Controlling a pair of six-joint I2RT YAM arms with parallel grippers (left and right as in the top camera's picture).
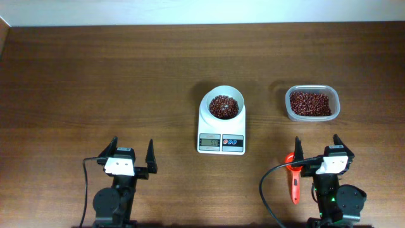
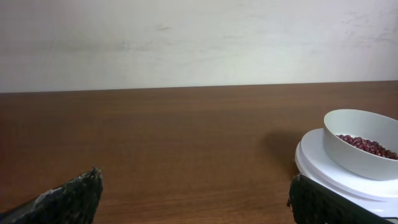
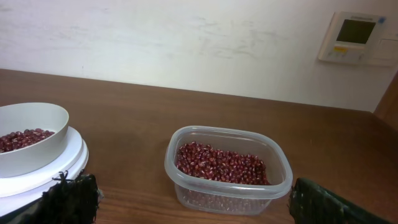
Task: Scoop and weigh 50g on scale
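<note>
both tools stand wide open and hold nothing: the left tool (image 1: 133,145) by the near edge on the left, the right tool (image 1: 316,142) by the near edge on the right. the scale (image 1: 221,130) sits mid-surface, a little right of centre, and its bowl (image 1: 235,96) carries a heap of beans (image 1: 223,106). more beans fill the clear tub (image 1: 335,109) toward the right edge, well apart from the scale. the orange scoop (image 1: 295,183) lies flat on the surface (image 1: 95,76) just beside the right tool, on its scale side, cup end pointing to the far edge.

we judge the step in hand to be checking the weight and topping up if it falls short. to do it well, we would have the right tool take the scoop by its handle, keep the cup level from tub to bowl, and tip in only a few beans at a time. we would also keep clear of the bowl rim, since a nudge would upset the reading.

the display (image 1: 209,143) is too small to read, so we cannot tell whether the target is met. the left wrist view cuts the bowl off at its right edge. the right wrist view cuts it off at the left and does not show the scoop at all.
</note>
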